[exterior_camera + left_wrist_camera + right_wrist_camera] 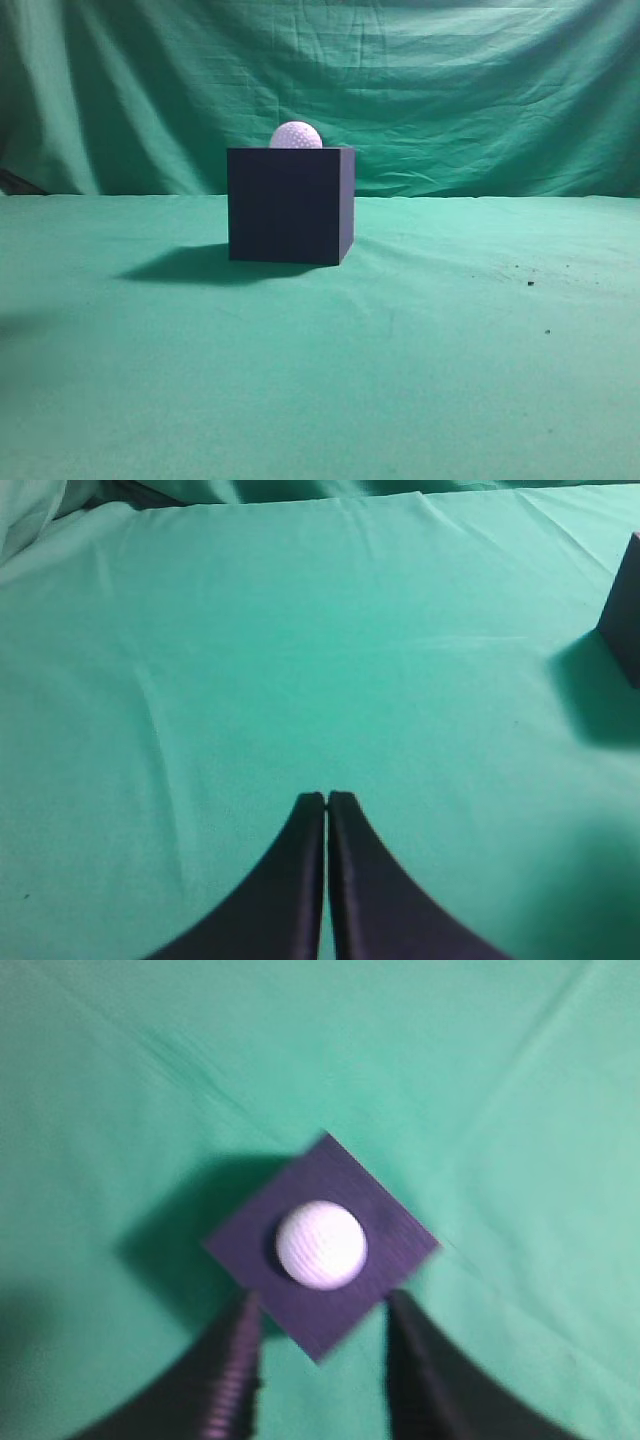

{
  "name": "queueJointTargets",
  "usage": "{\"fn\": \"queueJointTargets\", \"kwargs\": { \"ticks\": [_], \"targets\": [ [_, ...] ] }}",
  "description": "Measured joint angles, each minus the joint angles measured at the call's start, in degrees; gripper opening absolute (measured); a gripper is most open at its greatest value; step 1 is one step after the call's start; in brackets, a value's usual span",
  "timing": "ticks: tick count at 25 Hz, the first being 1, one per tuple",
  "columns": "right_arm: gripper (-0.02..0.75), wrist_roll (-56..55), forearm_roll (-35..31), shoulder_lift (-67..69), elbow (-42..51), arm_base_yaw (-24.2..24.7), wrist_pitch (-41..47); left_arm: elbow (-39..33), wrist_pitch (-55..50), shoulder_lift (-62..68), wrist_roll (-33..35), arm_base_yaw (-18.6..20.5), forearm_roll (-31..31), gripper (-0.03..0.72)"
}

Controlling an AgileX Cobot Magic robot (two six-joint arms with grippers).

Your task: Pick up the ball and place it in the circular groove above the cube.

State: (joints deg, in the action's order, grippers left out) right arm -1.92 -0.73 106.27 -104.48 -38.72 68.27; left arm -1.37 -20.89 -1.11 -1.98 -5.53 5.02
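The right gripper [318, 1360] hangs high over the cube [322, 1245], looking straight down, its two fingers [232, 1375] spread apart with nothing between them; their tips frame the cube's corner at 6 o'clock. The wrist picture is slightly blurred. The left gripper [327, 800] is held low over the green cloth [300, 660], aimed toward 12 o'clock, its fingers pressed together and gripping nothing, with an edge of the cube [625, 605] out at 2 o'clock.

The ball [296, 136] sits on top of the cube [290, 205], near the middle of the top face, its lower part sunk out of sight behind the top edge. From above, the cube is turned diamond-wise, corners at 12, 3, 6 and 9 o'clock. The ball is round and shows no long axis. Neither arm appears in the exterior view.
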Motion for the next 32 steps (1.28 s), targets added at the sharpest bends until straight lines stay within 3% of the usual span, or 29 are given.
{"fn": "queueJointTargets", "kwargs": {
  "ticks": [1, 4, 9, 15, 25, 32],
  "targets": [
    [0.112, -1.09, 1.58, -0.79, 0.00, 0.00, 1.54, 0.00, 0.00, 0.00, 0.00, 0.00, 0.00, 0.000],
    [0.000, -3.47, 4.17, -3.59, 0.00, 0.00, 3.11, 0.00, 0.00, 0.00, 0.00, 0.00, 0.00, 0.000],
    [0.000, -5.90, 5.34, -13.57, 5.10, 0.00, 3.13, 0.00, 0.00, 0.00, 0.00, 0.00, 0.00, 0.000],
    [0.000, -7.56, 8.87, -31.64, 22.26, 0.00, 3.38, 0.00, 0.00, 0.00, 0.00, 0.00, 0.00, 0.000],
    [0.000, -9.37, 8.01, -61.98, 50.24, 0.00, -9.57, 0.00, 0.00, 0.00, 0.00, 0.00, 0.00, 0.000],
    [0.000, -9.60, 7.66, -74.09, 55.42, 0.00, -3.45, 0.00, 0.00, 0.00, 0.00, 0.00, 0.00, 0.000]
  ]
}}
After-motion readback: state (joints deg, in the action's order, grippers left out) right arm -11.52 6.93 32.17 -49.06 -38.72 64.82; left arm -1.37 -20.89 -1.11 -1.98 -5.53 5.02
